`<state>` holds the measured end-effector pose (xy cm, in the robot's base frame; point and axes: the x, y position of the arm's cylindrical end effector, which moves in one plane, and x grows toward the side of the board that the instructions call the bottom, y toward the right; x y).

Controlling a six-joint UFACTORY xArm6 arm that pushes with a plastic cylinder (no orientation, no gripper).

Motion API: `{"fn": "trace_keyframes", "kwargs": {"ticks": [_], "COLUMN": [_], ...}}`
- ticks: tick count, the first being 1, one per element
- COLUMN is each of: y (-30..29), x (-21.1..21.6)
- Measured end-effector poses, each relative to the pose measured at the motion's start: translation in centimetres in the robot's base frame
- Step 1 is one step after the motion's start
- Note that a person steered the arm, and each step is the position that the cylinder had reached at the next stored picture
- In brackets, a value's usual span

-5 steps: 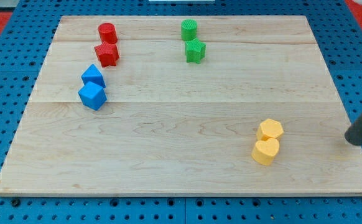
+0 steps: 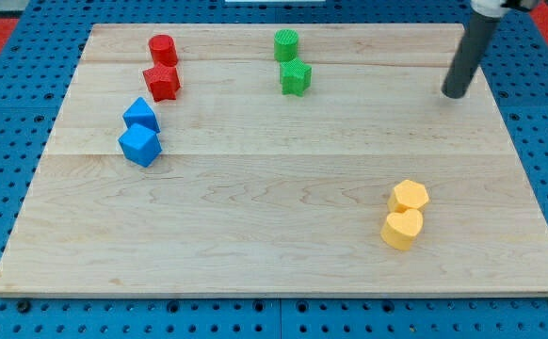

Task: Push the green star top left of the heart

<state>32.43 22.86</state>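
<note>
We carry no jaws, only a dark rod; it holds nothing, and our tip (image 2: pixel 456 94) rests on the board (image 2: pixel 274 217) near its top right, touching no block. The green star (image 2: pixel 295 77) lies well to the tip's left, just below the green cylinder (image 2: pixel 286 44). The yellow heart (image 2: pixel 402 229) sits toward the bottom right, touching the yellow hexagon (image 2: pixel 410 196) above it, well apart from the star. At the view's left stand a red cylinder (image 2: pixel 162 49) over a red star (image 2: pixel 162 83), and two blue blocks (image 2: pixel 141 117) (image 2: pixel 140 145), their shapes unclear.
</note>
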Motion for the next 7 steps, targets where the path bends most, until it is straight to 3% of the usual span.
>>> {"fn": "trace_keyframes", "kwargs": {"ticks": [1,4,5,6,7], "y": [-4.7,-18.4,-20.5,-20.5,-23.3], "x": [-3.9,-4.9,-2.1,3.6,2.4]}}
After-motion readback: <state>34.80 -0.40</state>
